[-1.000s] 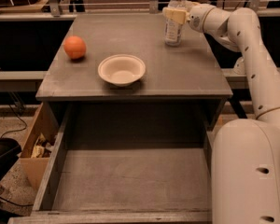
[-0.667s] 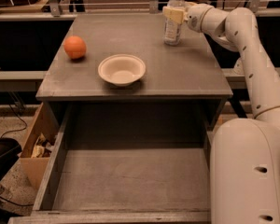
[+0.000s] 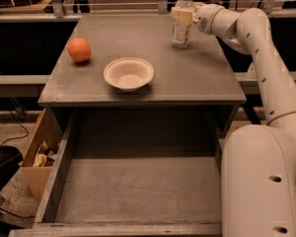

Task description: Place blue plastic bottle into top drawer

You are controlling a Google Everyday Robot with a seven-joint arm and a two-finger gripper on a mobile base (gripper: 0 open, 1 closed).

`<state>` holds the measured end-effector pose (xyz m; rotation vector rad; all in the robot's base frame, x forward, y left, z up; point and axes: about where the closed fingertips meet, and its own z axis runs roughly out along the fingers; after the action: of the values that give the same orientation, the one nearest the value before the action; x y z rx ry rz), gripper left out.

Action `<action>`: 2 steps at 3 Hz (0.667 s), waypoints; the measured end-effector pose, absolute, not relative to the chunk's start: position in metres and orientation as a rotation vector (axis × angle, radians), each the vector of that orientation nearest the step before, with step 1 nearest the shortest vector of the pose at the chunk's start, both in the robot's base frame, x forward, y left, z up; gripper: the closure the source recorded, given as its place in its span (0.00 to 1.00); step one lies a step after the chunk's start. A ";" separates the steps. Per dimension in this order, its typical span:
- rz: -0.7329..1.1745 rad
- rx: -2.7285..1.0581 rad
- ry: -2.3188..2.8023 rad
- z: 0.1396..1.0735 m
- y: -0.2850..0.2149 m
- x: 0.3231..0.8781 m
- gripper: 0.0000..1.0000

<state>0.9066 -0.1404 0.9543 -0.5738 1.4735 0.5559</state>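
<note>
The blue plastic bottle (image 3: 181,26), clear with a white cap and a pale label, stands upright at the back right of the grey table (image 3: 138,90). My gripper (image 3: 183,15) reaches in from the right and sits at the bottle's upper part, level with its shoulder. The top drawer (image 3: 133,186) is pulled open below the table's front edge. Its flat grey bottom holds nothing.
An orange (image 3: 79,50) lies at the table's back left. A white bowl (image 3: 129,74) sits near the table's middle front. A tan cardboard box (image 3: 37,157) stands on the floor left of the drawer. My white arm (image 3: 266,68) and base (image 3: 264,181) fill the right side.
</note>
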 end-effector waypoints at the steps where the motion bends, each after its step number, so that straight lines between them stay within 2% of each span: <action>1: 0.556 -0.574 1.473 0.954 -0.140 0.907 1.00; 2: 0.508 -0.572 1.470 0.979 -0.148 0.901 1.00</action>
<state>0.9010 -0.1481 0.9789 -0.5719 1.4700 0.5084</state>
